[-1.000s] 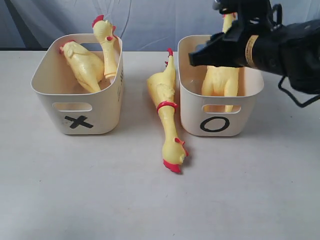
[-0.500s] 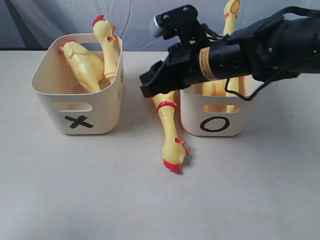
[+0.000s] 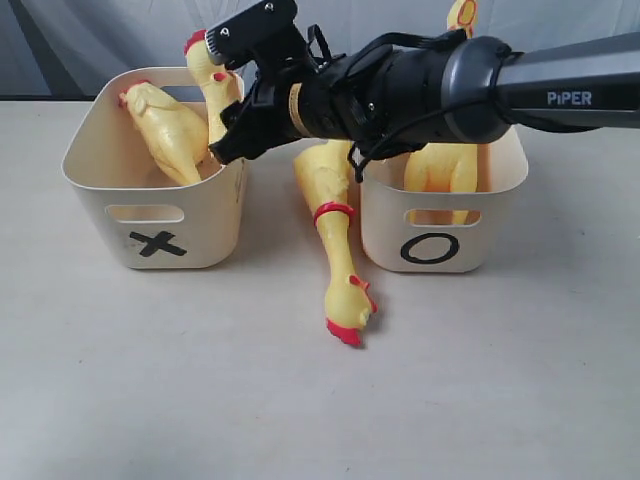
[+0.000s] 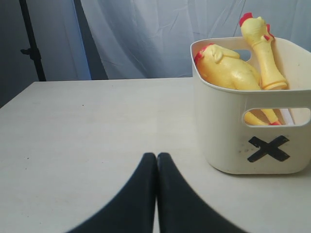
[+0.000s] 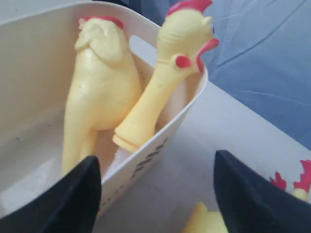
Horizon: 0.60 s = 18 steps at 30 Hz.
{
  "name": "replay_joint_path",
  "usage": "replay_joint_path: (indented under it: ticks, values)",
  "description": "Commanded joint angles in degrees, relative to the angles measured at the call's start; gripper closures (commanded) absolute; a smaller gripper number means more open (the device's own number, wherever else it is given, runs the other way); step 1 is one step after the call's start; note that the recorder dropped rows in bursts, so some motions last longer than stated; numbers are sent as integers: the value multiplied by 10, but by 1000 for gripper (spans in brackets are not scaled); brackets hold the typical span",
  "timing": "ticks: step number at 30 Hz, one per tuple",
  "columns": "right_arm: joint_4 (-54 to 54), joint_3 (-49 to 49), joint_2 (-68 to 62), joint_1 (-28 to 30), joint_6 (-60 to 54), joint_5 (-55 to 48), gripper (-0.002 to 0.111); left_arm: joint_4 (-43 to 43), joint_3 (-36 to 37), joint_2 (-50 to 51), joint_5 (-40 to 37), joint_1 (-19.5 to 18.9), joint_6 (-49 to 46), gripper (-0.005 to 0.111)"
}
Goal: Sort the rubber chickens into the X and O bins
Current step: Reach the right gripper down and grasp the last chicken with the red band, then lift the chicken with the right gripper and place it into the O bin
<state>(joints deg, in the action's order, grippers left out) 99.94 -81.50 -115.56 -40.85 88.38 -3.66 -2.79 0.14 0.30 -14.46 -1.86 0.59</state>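
Rubber chickens, yellow with red combs, listed front to back.

1. Long yellow rubber chicken with a red neck ring (image 3: 333, 225): flat on the table (image 3: 150, 380) between the two tubs, head toward the front, body just beside the O bin; in neither bin.
2. Cream-white rounded plastic X bin (image 3: 200, 215), on the left: holds a plump yellow chicken body (image 3: 165, 130) and an upright yellow neck with a red-combed head (image 5: 155, 92) leaning at the rim. One toy or two: cannot tell.
3. Cream-white rounded plastic O bin (image 3: 385, 225), on the right: one yellow chicken standing inside (image 3: 440, 170), head well above the rim.
4. Right gripper (image 5: 155, 162): extends across the middle, black fingers spread apart, holding nothing, poised at the X bin's rim beside the upright neck.
5. Left gripper (image 4: 156, 158): fingers pressed together, empty, high over the table near the X bin.

Handling note: the step looks like a pick of the upright neck. Straddle the slim neck under the head, clear of the rim. Close gently, since soft rubber should squash and may slip. Lift straight up so the light tub is not dragged.

Surroundings: table surface matte off-white; pale blue-grey cloth backdrop (image 4: 146, 34); dark stand (image 4: 31, 46) behind.
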Motion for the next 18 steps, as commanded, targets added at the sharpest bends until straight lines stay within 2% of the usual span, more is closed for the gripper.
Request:
replay_joint_path:
  ticks: [1, 3, 5, 8, 11, 12, 14, 18]
  values:
    - [0, -3, 0, -1, -141, -26, 55, 4, -1, -3, 8, 2, 4, 107]
    - [-2, -3, 0, -9, -219, -68, 55, 4, -1, -3, 8, 2, 4, 107]
    - [-48, 0, 0, -16, -308, -136, 53, 4, -1, -3, 8, 2, 4, 107]
    - [-244, 2, 0, -26, -496, -231, 50, 4, -1, -3, 8, 2, 4, 107]
    - [-437, 2, 0, -26, -631, -240, 49, 4, -1, -3, 8, 2, 4, 107]
    - [-496, 2, 0, -26, -662, -233, 49, 4, -1, -3, 8, 2, 4, 107]
    - [-541, 2, 0, -30, -687, -213, 49, 4, -1, -3, 8, 2, 4, 107]
    - [-533, 2, -8, -39, -687, -183, 49, 4, -1, -3, 8, 2, 4, 107]
